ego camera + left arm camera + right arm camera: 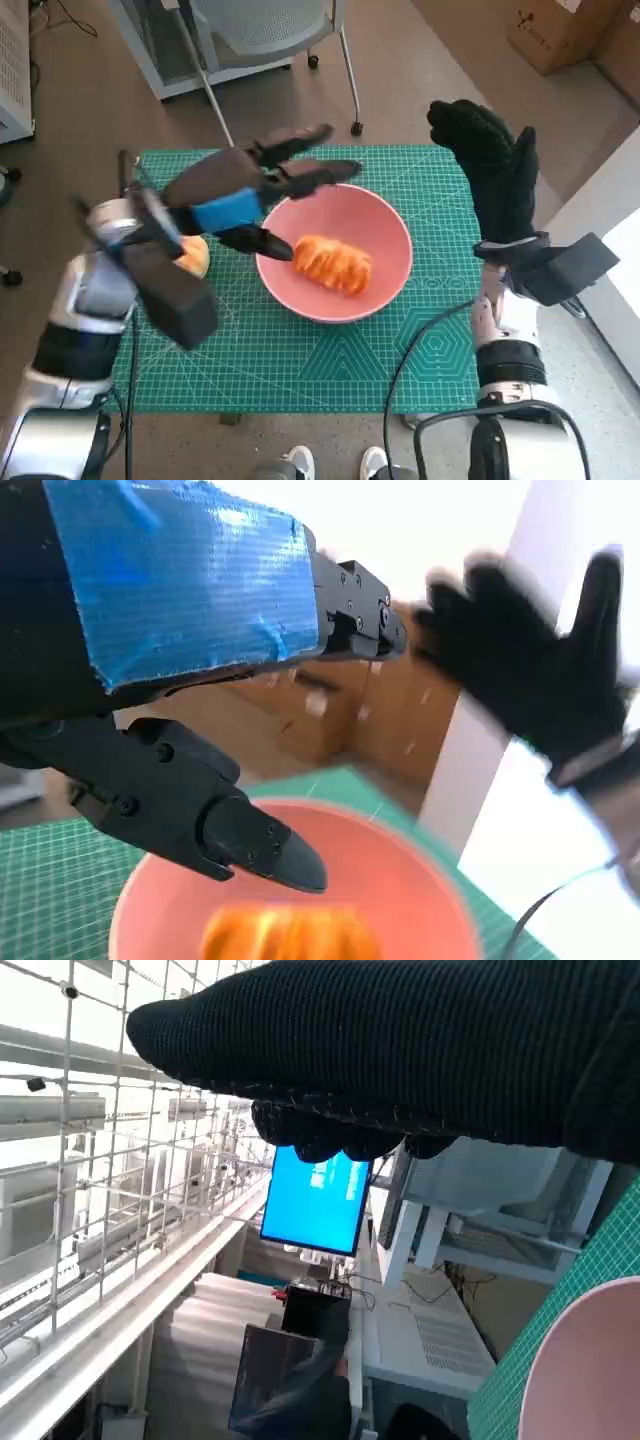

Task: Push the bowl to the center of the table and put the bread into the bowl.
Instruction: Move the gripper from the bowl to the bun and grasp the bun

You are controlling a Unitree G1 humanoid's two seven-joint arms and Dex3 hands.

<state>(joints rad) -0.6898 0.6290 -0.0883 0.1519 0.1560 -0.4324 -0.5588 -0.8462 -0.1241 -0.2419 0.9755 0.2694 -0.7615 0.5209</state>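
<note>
Smooth pink bowl (335,250) with a matt-to-satin finish, apparently plastic or glazed ware; inside it a glossy orange-brown bread roll (333,263) with a ridged, shiny crust. Both rest on a matt green cutting mat (300,355) printed with a fine pale grid. Left hand (255,185): hard black plastic fingers with a dull sheen, small screws set in the casing, and a strip of slightly wrinkled, glossy blue tape (185,575) over the back. Right hand (490,165): black knitted glove, ribbed cloth, matt and soft-looking. Pale forearm shell (75,330), smooth plastic. Brown cardboard box (555,30), matt paper surface.
</note>
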